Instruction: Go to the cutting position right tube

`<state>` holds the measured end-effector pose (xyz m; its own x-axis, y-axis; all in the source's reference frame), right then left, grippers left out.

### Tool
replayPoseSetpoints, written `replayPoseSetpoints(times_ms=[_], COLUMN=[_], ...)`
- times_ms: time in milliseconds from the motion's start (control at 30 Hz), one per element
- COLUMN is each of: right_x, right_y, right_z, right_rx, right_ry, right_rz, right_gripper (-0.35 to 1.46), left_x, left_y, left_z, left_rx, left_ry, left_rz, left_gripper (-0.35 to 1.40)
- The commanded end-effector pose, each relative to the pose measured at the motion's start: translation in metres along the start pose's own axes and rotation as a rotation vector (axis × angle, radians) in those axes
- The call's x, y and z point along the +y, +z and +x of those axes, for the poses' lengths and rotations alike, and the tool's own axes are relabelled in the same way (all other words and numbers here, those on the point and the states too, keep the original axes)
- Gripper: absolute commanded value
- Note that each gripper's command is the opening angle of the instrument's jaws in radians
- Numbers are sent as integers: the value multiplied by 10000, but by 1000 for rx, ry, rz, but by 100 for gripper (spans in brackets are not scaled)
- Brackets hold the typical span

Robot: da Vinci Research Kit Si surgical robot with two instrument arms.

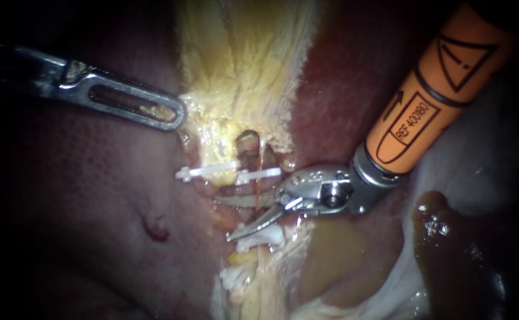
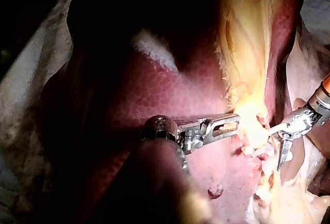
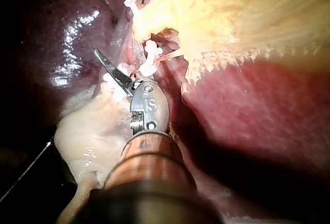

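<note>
Between the clips point(image 1: 259, 175), right instrument's hand point(image 1: 227, 218) gapes apart at a thin tube point(image 1: 258, 188).

Orange against red.
My right instrument point(image 1: 223, 218) wears an orange sleeve point(image 1: 431, 106) at two o'clock; white clips point(image 1: 206, 172), yellow tissue point(image 1: 242, 59), liver point(image 1: 82, 195) mottled dark red.
</note>
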<state>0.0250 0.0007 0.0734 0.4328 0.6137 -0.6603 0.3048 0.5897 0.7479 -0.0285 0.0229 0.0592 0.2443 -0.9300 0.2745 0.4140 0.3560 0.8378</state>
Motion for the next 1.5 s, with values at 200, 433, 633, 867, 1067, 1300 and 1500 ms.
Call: replayPoseSetpoints(times_ms=[200, 433, 633, 867, 1067, 1300, 1500], right_x=[2, -1, -14, -32, -40, -41, -41], right_y=[5, 6, 4, 2, 2, 1, 1], right_z=[3, 5, 8, 23, 32, 31, 31], right_rx=[20, 27, 34, 71, 83, 82, 82], right_ry=[4, 4, 3, 5, 7, 6, 6], right_rz=[5, 11, 23, 47, 59, 61, 61], right_gripper=[129, 129, 131, 131, 131, 131, 131], left_x=[0, 0, 2, 3, 4, 4, 4], left_y=[0, 0, -1, -1, 0, -1, 0], left_z=[0, 0, 0, 0, 0, 0, 0], left_rx=[0, 0, 0, 0, 0, 0, 0], left_ry=[0, 0, 0, 0, 0, 0, 0], left_rz=[0, 0, 0, 0, 0, 0, 0], left_gripper=[-35, -35, -35, -35, -35, -35, -35])
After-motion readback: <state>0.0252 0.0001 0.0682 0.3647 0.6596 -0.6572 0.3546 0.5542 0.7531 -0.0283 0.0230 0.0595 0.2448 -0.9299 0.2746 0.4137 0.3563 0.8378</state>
